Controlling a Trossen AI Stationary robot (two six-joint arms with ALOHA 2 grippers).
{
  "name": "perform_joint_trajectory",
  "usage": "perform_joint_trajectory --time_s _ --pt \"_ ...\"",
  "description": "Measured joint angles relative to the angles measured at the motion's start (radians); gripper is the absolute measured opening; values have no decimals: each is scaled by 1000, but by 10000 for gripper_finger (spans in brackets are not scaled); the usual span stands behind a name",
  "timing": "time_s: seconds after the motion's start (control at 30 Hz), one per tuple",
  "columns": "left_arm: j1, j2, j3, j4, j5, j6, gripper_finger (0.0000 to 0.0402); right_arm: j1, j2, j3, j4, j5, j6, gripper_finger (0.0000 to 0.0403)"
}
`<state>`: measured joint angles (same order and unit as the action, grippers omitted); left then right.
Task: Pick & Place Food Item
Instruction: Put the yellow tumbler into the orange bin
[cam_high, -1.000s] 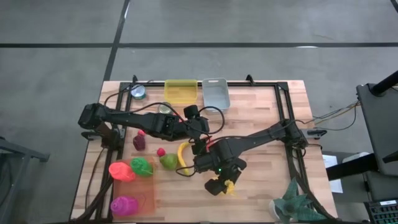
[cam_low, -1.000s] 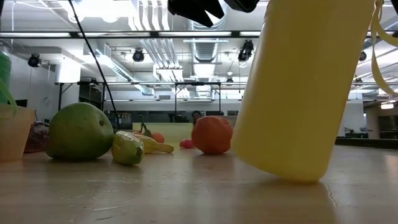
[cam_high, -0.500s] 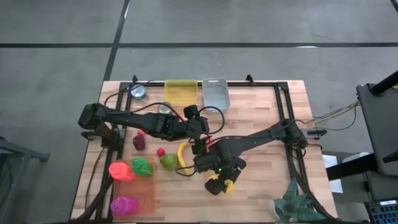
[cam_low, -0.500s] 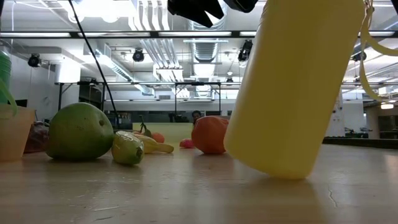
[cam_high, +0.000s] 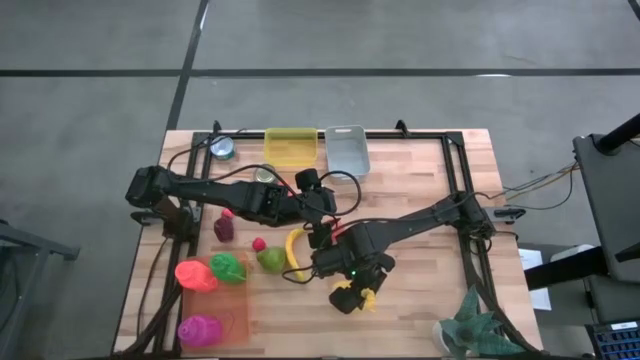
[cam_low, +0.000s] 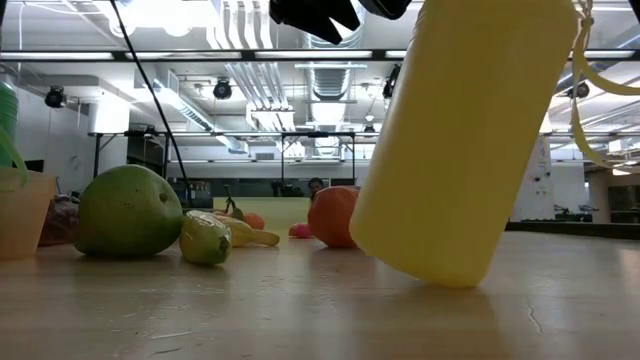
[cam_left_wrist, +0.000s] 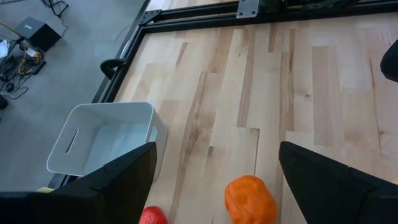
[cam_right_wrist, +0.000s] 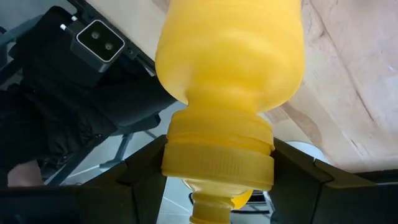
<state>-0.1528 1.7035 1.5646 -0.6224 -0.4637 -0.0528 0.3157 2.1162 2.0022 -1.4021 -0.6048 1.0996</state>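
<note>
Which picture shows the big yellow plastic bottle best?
The low view: the yellow plastic bottle fills it, tilted, its lower edge on the wooden table. The right wrist view shows its neck between the right gripper fingers. The high view shows only a yellow bit; the left wrist view, none.

Large industrial lab hall, exposed ceiling ducts (cam_low: 325, 80) (strip lights too), workbench (cam_high: 420, 180) on grey floor

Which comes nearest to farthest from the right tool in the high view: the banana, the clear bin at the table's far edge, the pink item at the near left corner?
Measured from the right tool, shut on the yellow bottle:
1. Banana, just to its left, toward the table's middle.
2. Clear bin, at the far edge.
3. Pink item, near left corner.
</note>
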Motion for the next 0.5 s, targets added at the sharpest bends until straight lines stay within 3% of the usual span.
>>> perform_joint_trajectory --time_s 0.5 --pt "0 0 0 0 0 0 342 -2 2 6 0 7 18 224"
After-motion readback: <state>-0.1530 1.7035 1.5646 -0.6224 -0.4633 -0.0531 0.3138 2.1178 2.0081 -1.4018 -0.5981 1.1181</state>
